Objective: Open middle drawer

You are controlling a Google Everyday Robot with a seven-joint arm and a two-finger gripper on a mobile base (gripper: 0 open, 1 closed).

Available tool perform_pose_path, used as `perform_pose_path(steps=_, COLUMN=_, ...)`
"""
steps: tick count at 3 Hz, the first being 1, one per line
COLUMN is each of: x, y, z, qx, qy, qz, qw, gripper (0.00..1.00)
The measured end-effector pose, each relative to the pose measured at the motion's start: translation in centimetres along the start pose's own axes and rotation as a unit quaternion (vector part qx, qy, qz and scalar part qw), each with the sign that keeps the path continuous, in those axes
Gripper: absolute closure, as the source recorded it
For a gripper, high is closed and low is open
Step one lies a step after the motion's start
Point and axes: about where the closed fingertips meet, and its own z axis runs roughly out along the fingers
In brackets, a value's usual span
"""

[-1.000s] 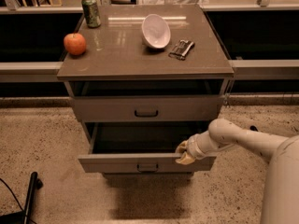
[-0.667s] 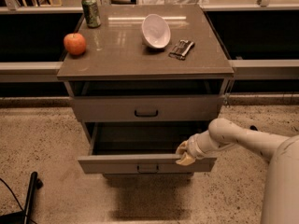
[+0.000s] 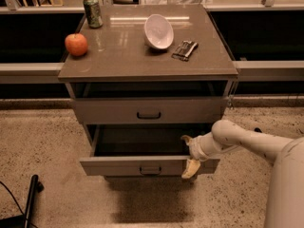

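Arm [image 3: 247,139] extends low toward the cabinet [image 3: 128,61], gripper [image 3: 188,154] spread open astride the middle drawer [image 3: 118,166] front.

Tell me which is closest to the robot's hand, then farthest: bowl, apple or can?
The gripper is at the middle drawer's right front corner.
1. Bowl, right of centre on the cabinet top.
2. Apple, left edge.
3. Can, back left corner.

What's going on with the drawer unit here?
The robot's one arm has its pincer at the right end of the middle drawer front. That drawer is pulled well out, with a dark interior. The drawer above is nearly closed. An apple, a can and a bowl sit on the cabinet top.
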Motion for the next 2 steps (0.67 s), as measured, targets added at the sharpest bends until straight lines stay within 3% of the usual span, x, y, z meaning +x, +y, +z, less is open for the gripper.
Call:
perform_pose_path(steps=1, x=0.0, y=0.0, z=0.0, qx=0.000, qy=0.000, qz=0.000, qw=1.0000, gripper=0.00)
perform_pose_path(steps=2, x=0.7, y=2.0, z=0.1, qx=-0.025, qy=0.004, qz=0.016, qw=0.9996, gripper=0.13)
